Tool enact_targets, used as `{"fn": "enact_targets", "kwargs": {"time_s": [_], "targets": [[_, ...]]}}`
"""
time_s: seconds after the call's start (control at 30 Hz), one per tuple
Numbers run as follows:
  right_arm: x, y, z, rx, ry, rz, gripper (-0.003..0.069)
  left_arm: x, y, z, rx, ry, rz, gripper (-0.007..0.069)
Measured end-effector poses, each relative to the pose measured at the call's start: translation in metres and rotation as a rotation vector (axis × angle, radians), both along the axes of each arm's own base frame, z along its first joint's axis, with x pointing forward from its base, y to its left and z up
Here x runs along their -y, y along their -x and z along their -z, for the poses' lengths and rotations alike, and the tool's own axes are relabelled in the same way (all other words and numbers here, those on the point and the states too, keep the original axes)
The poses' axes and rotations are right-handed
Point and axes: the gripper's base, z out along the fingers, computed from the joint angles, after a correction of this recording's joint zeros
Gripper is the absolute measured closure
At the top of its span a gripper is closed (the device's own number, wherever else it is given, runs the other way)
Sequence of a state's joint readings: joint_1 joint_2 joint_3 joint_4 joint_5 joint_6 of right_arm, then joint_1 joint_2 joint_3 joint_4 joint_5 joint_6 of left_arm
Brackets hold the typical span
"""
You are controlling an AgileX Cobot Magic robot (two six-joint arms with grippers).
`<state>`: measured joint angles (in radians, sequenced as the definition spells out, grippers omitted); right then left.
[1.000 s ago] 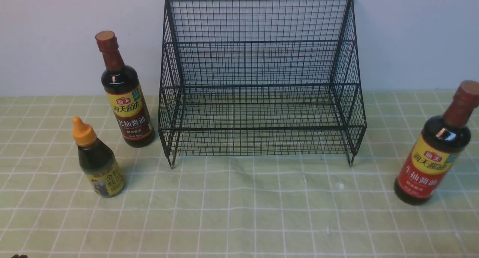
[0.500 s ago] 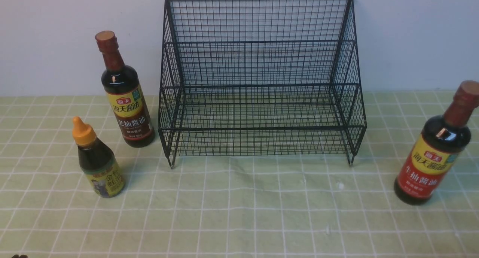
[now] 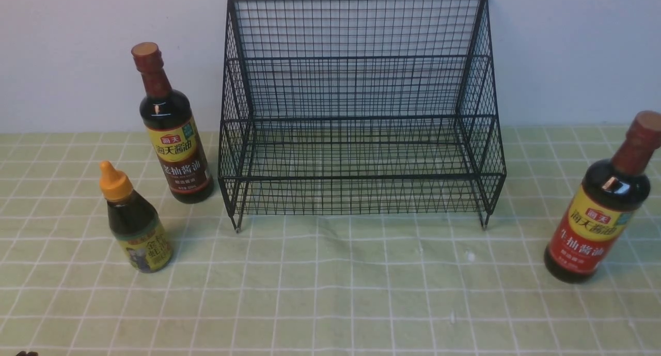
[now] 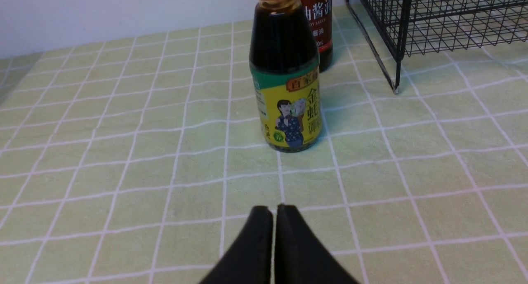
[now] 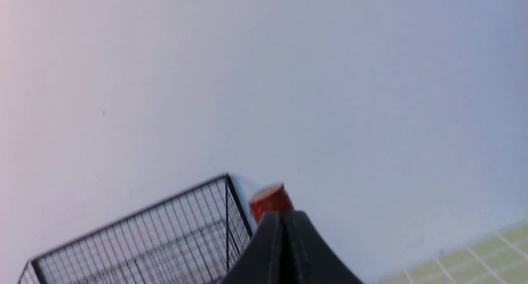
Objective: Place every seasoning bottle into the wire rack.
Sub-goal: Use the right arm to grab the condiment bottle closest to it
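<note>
Lining up the first grab, probably: had left gripper (image 4: pixel 274 210) and right gripper (image 5: pixel 284 216) pinched shut on nothing, needed left opened for the short bottle (image 4: pixel 286 82).

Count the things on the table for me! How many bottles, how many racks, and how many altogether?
Tall bottles: 2 (brown-label bottle, red-label bottle)
Short bottle with the yellow cap: 1
Wire rack: 1
Total: 4 things
</note>
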<state>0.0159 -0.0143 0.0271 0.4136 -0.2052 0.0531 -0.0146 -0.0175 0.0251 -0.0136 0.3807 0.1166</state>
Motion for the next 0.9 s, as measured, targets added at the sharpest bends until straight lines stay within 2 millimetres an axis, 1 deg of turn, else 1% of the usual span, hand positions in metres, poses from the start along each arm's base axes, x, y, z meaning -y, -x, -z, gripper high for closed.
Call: {"fn": "enact_targets", "kwargs": {"time_s": [0.07,0.1,0.17,0.2,0.23,0.27,0.3,0.33,0.37,0.4,0.43,0.47,0.53,0.6,0.63,0.67,0.73,0.77,0.8,0.87,0.9], "targets": [[0.003,0.003,-0.008,0.081,-0.040,0.016,0.0675,0.000,0.000,0.000,0.000,0.000,0.000,0.0631],[0.003,0.003,-0.009,0.084,-0.042,0.015,0.0675,0.000,0.000,0.000,0.000,0.000,0.000,0.0631],[0.000,0.007,-0.032,0.105,-0.038,-0.011,0.0675,0.000,0.000,0.000,0.000,0.000,0.000,0.0631],[-0.002,0.008,-0.052,0.087,-0.012,-0.034,0.0675,0.000,0.000,0.000,0.000,0.000,0.000,0.0631],[-0.003,0.007,-0.055,0.082,-0.008,-0.037,0.0675,0.000,0.000,0.000,0.000,0.000,0.000,0.0631],[-0.006,0.004,-0.076,0.028,0.045,-0.057,0.0675,0.000,0.000,0.000,0.000,0.000,0.000,0.0631],[-0.007,0.003,-0.079,0.018,0.046,-0.061,0.0675,0.000,0.000,0.000,0.000,0.000,0.000,0.0631],[-0.010,-0.007,-0.102,-0.088,0.117,-0.079,0.0673,0.000,0.000,0.000,0.000,0.000,0.000,0.0631],[-0.011,-0.010,-0.107,-0.113,0.124,-0.085,0.0672,0.000,0.000,0.000,0.000,0.000,0.000,0.0631],[-0.013,-0.027,-0.123,-0.228,0.181,-0.094,0.0659,0.000,0.000,0.000,0.000,0.000,0.000,0.0631],[-0.013,-0.029,-0.124,-0.250,0.193,-0.095,0.0658,0.000,0.000,0.000,0.000,0.000,0.000,0.0631],[-0.013,-0.042,-0.133,-0.307,0.223,-0.094,0.0642,0.000,0.000,0.000,0.000,0.000,0.000,0.0631],[-0.013,-0.062,-0.141,-0.385,0.254,-0.095,0.0606,0.000,0.000,0.000,0.000,0.000,0.000,0.0631],[-0.013,-0.079,-0.144,-0.434,0.277,-0.093,0.0559,0.000,0.000,0.000,0.000,0.000,0.000,0.0631],[-0.013,-0.096,-0.145,-0.473,0.288,-0.093,0.0501,0.000,0.000,0.000,0.000,0.000,0.000,0.0631],[-0.013,-0.106,-0.143,-0.494,0.291,-0.095,0.0467,0.000,0.000,0.000,0.000,0.000,0.000,0.0631],[-0.013,-0.125,-0.139,-0.522,0.298,-0.095,0.0374,0.000,0.000,0.000,0.000,0.000,0.000,0.0631],[-0.013,-0.125,-0.140,-0.517,0.300,-0.093,0.0364,0.000,0.000,0.000,0.000,0.000,0.000,0.0631],[-0.013,-0.139,-0.133,-0.534,0.305,-0.093,0.0287,0.000,0.000,0.000,0.000,0.000,0.000,0.0631],[-0.013,-0.156,-0.123,-0.562,0.307,-0.095,0.0190,0.000,0.000,0.000,0.000,0.000,0.000,0.0631],[-0.013,-0.162,-0.119,-0.573,0.309,-0.096,0.0159,0.000,0.000,0.000,0.000,0.000,0.000,0.0631]]}}
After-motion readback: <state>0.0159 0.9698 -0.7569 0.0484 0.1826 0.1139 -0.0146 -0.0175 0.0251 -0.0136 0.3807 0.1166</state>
